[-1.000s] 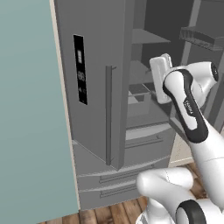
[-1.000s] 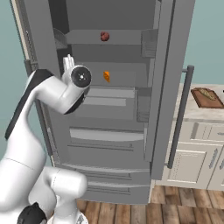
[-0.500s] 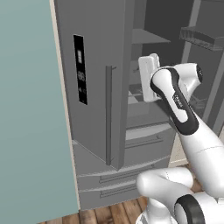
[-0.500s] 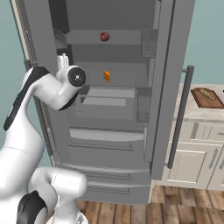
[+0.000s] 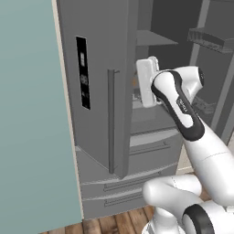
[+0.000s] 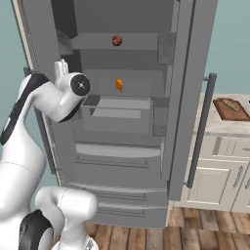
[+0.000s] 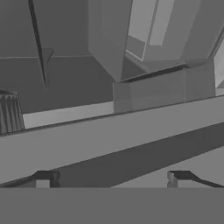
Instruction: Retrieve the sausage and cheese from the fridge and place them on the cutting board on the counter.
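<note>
Left base view: my hand sits inside the open fridge (image 5: 105, 91).
Right base view: sausage (image 6: 116, 40) on upper shelf, cheese (image 6: 119, 85) on the shelf below; cutting board (image 6: 231, 108) on tabletop (image 6: 215, 128).
Hand view: my jaws spread wide, empty, facing grey shelving.

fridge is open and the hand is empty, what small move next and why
Probably keep moving the gripper left against the left fridge door, to push it open wider. The jaws stand open with nothing between them. The cheese is the nearer item, since the sausage lies one shelf higher. The cutting board holds neither yet.
</note>
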Controlling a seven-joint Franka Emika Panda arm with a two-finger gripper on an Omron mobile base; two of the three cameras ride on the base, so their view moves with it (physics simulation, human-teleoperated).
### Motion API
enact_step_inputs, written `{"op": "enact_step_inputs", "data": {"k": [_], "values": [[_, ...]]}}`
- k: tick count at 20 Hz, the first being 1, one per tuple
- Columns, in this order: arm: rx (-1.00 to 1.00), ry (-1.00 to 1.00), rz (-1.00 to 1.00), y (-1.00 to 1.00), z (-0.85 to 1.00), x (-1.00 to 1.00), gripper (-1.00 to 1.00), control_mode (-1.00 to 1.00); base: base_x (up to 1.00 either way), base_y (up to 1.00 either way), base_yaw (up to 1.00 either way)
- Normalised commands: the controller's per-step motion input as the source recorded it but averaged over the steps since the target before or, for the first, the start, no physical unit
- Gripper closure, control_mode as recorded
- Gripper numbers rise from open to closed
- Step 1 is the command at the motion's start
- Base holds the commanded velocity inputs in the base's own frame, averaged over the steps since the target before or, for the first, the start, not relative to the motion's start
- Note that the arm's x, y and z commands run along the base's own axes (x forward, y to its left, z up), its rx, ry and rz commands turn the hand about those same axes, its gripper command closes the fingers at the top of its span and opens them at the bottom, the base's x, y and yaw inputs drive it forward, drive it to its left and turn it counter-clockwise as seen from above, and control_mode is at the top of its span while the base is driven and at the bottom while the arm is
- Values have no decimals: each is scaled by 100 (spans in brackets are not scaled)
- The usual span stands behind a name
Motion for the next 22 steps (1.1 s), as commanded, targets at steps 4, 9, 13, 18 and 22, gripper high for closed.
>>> {"op": "enact_step_inputs", "data": {"k": [4, 9, 13, 18, 22], "values": [[3, 0, 13, 33, 0, -57, -100, -100, 0, 0, 0], [2, 0, 12, 57, 0, -62, -100, -100, 0, 0, 0], [0, 0, 10, 79, 0, -21, -100, -100, 0, 0, 0], [0, 0, 7, 92, 1, 2, -100, -100, 0, 0, 0], [0, 0, 1, 22, 10, 2, -100, -100, 0, 0, 0]]}}
